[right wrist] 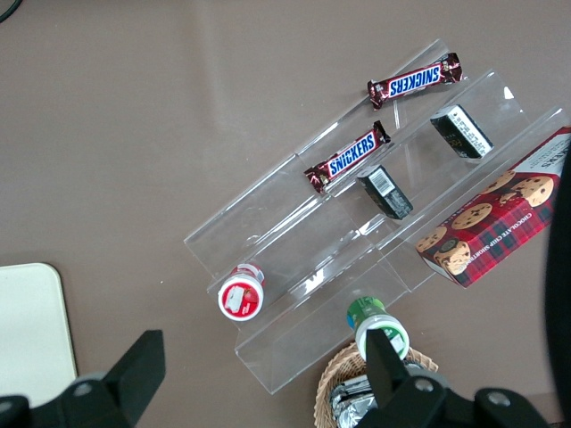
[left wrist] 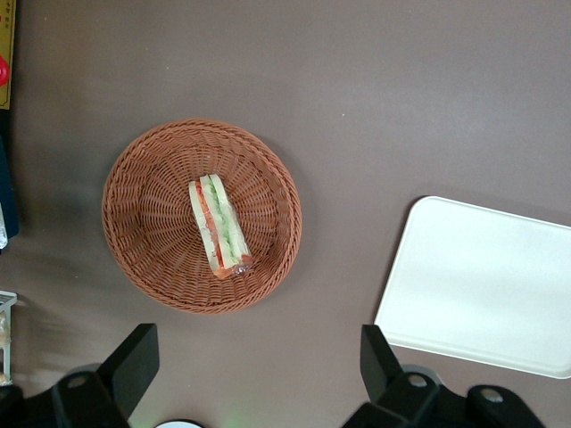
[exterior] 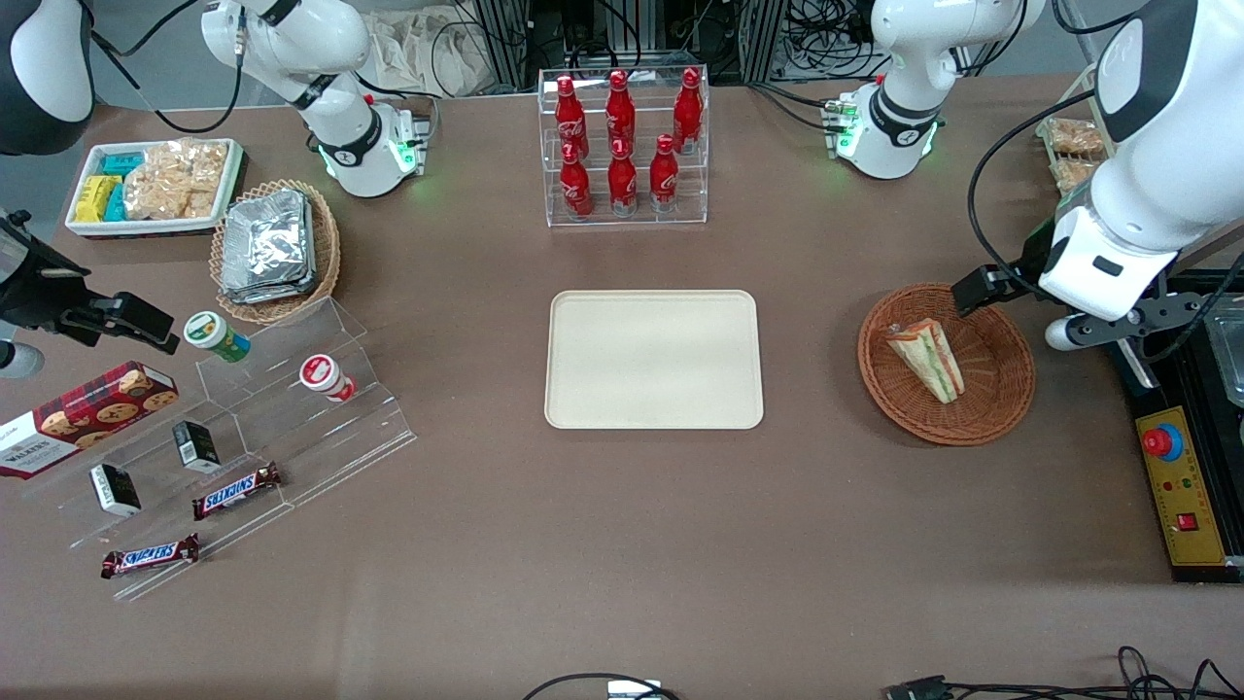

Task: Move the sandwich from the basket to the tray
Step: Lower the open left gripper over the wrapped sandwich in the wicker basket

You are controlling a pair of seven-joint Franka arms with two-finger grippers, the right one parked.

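Note:
The sandwich [exterior: 930,360], a clear-wrapped wedge with green and orange-red filling, lies in the round brown wicker basket [exterior: 1001,403] toward the working arm's end of the table. It also shows in the left wrist view [left wrist: 219,227], inside the basket [left wrist: 143,223]. The cream-beige tray [exterior: 653,360] lies bare at the table's middle and shows in the left wrist view too [left wrist: 486,285]. My left gripper [exterior: 1069,326] hangs high over the table beside the basket's rim. In the wrist view the gripper [left wrist: 257,357] is open wide and empty, over bare table.
A clear rack of red bottles [exterior: 622,146] stands farther from the front camera than the tray. A yellow control box [exterior: 1181,486] sits at the table's edge near the basket. A clear stepped stand with snacks [exterior: 243,437] and a tan basket of foil packs [exterior: 272,248] lie toward the parked arm's end.

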